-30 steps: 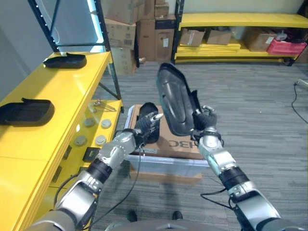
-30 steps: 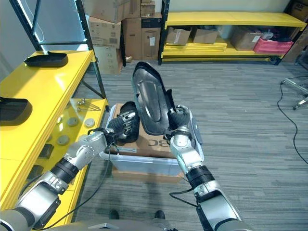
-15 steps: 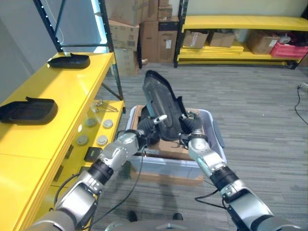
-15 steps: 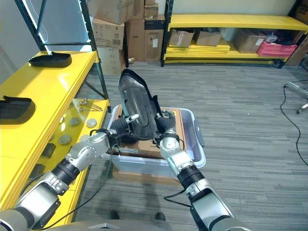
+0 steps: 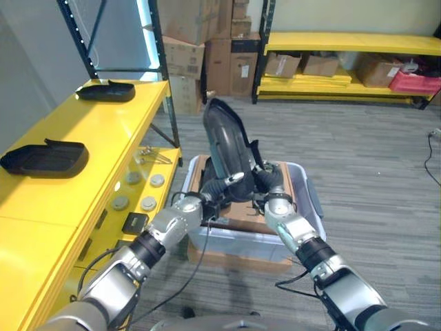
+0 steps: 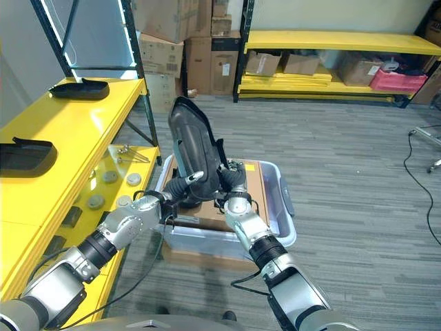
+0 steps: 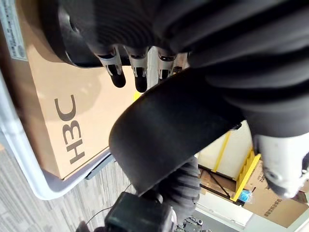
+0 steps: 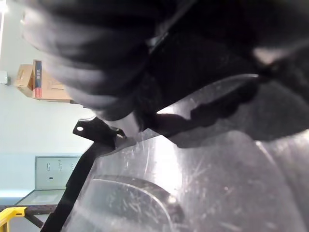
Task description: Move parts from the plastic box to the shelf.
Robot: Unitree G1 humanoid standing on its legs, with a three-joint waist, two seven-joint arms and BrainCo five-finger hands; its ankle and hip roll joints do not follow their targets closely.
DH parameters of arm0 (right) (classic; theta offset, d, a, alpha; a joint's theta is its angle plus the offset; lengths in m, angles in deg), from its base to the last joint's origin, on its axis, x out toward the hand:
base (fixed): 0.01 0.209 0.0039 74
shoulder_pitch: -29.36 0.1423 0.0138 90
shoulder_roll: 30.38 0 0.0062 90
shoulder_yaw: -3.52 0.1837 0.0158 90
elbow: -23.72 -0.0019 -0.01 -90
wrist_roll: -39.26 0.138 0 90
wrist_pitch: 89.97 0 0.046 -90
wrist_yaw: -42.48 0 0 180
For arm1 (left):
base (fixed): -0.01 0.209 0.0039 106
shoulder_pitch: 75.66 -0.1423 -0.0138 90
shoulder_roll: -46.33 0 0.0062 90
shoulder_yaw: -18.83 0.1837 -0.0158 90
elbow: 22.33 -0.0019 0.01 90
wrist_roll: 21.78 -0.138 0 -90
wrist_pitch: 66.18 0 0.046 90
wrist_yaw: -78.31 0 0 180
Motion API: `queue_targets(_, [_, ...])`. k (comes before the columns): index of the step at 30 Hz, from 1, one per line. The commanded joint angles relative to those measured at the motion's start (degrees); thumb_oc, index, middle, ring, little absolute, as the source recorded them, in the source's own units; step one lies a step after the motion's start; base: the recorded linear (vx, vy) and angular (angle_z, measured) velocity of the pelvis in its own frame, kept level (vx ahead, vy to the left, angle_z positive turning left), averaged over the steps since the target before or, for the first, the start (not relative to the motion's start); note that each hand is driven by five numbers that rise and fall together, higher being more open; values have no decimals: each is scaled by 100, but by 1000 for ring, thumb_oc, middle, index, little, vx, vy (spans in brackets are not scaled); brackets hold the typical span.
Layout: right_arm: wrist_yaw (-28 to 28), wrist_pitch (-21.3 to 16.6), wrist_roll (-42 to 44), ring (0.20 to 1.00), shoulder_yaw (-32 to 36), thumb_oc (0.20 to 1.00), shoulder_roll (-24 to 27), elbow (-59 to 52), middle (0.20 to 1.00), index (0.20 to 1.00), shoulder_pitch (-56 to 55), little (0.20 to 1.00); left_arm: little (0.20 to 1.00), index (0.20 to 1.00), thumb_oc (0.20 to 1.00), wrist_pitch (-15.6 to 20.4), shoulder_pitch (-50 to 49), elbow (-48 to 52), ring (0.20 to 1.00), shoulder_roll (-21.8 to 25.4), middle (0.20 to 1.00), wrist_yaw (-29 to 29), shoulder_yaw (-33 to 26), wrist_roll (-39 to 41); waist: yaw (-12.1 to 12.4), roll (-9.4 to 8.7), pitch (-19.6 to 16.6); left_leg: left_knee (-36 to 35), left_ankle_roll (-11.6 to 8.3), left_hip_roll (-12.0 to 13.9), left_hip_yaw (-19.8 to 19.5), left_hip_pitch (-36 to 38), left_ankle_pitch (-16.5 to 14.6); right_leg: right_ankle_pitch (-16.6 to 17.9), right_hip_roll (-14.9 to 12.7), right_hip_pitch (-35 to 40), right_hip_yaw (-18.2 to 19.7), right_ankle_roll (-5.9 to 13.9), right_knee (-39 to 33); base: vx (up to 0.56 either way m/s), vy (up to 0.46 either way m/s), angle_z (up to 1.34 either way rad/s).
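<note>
Right hand grips, left hand [image 6: 180, 187] is at the lower edge of, black part [image 6: 193, 148] above plastic box [image 6: 277, 207].

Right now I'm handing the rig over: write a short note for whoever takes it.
Right hand: shut on the black part, held upright above the plastic box.
Left hand: fingers at the part's lower edge; grip unclear.
Done: two black parts lie on the yellow shelf.
Left: carry this part to the shelf and set it down. The box holds a cardboard carton.
</note>
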Motion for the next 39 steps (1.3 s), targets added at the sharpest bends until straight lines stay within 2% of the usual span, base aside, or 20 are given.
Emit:
queue_targets(1, [-95, -131, -32, 200, -333, 200, -486, 183, 200, 200, 911, 200, 200, 200, 200, 635, 761, -314, 200, -824, 200, -18, 354, -445, 185, 110, -234, 58, 6, -42, -170, 192, -771, -516, 77, 30, -133, 233, 10, 0, 0, 0])
queue_targets(8, [-196, -31, 25, 200, -427, 200, -547, 125, 200, 200, 902, 200, 200, 200, 200, 715, 796, -218, 200, -718, 200, 8, 266, -705, 226, 104, -221, 45, 3, -42, -179, 210, -760, -509, 72, 52, -155, 227, -1, 0, 0, 0])
queue_targets(17, [-248, 35, 50, 200, -500, 200, -658, 86, 200, 200, 884, 200, 200, 200, 200, 820, 777, -113, 200, -725, 200, -135, 285, -631, 248, 108, -216, 39, 7, -48, -195, 224, -759, -512, 68, 76, -171, 221, -10, 0, 0, 0])
queue_targets(19, [-200, 70, 110, 780, -527, 780, -693, 47, 780, 780, 902, 780, 200, 200, 200, 925, 759, -62, 200, -730, 200, -245, 280, -621, 265, 106, -204, 43, 5, -51, -215, 227, -753, -509, 67, 87, -182, 217, -10, 0, 0, 0])
queue_targets(20, [-176, 87, 118, 1000, -527, 1000, -703, 37, 1000, 1000, 903, 1000, 200, 200, 200, 928, 760, -57, 200, -730, 200, -256, 271, -630, 269, 106, -205, 41, 4, -51, -218, 230, -752, -507, 67, 91, -186, 217, -12, 0, 0, 0])
queue_targets(32, [231, 127, 245, 1000, -380, 1000, -700, -62, 1000, 1000, 873, 1000, 200, 200, 200, 1289, 742, 32, 200, -550, 200, -680, -48, -1187, 332, 98, -184, 23, -16, -54, -274, 240, -720, -513, 75, 115, -224, 201, -16, 0, 0, 0])
queue_targets(39, [319, 198, 86, 1000, -34, 1000, -180, -97, 1000, 1000, 582, 1000, 200, 200, 200, 1647, 640, 336, 200, 7, 200, -824, -533, -1365, 363, 108, -173, -10, -29, -53, -310, 229, -682, -515, 72, 112, -245, 213, -16, 0, 0, 0])
